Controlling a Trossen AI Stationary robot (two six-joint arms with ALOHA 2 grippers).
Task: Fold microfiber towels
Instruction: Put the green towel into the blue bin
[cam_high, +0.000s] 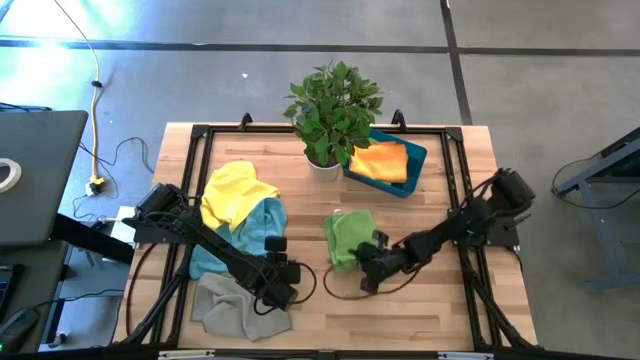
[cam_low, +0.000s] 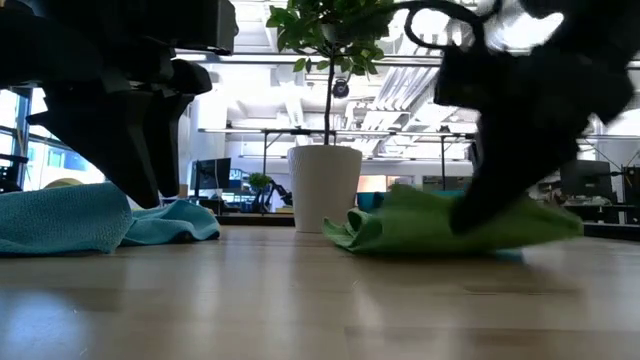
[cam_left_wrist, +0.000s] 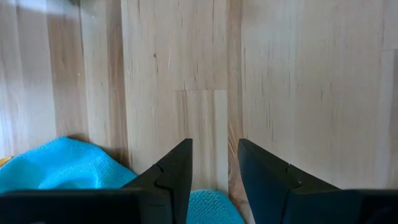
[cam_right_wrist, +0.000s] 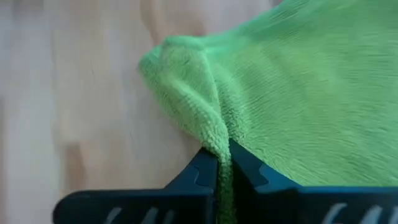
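Note:
A green towel (cam_high: 348, 236) lies crumpled on the table's middle, and my right gripper (cam_high: 366, 266) is shut on it at its near side. My left gripper (cam_left_wrist: 214, 167) stands open over bare wood, nothing between its fingers, just right of the light blue towel (cam_high: 252, 236) and above the grey towel (cam_high: 236, 306). A yellow towel (cam_high: 238, 190) lies partly on the light blue one. An orange towel (cam_high: 382, 160) rests in the teal bin (cam_high: 418, 158). In the low view the green towel (cam_low: 420, 222) rests on the tabletop under the dark right gripper (cam_low: 480, 215). My right gripper pinches a raised ridge of the green towel (cam_right_wrist: 216, 140) between its two fingers, close to a rounded corner (cam_right_wrist: 168, 56). The fingers come slanting down from the table's right. The rest of the towel lies slack on the table; one layer or several, I cannot tell.
A potted plant (cam_high: 333, 108) in a white pot stands at the far middle, next to the teal bin. A dark cable loop (cam_high: 345, 288) on my right arm hangs above the wood near the gripper. Bare wood runs along the near edge at the right (cam_high: 430, 315).

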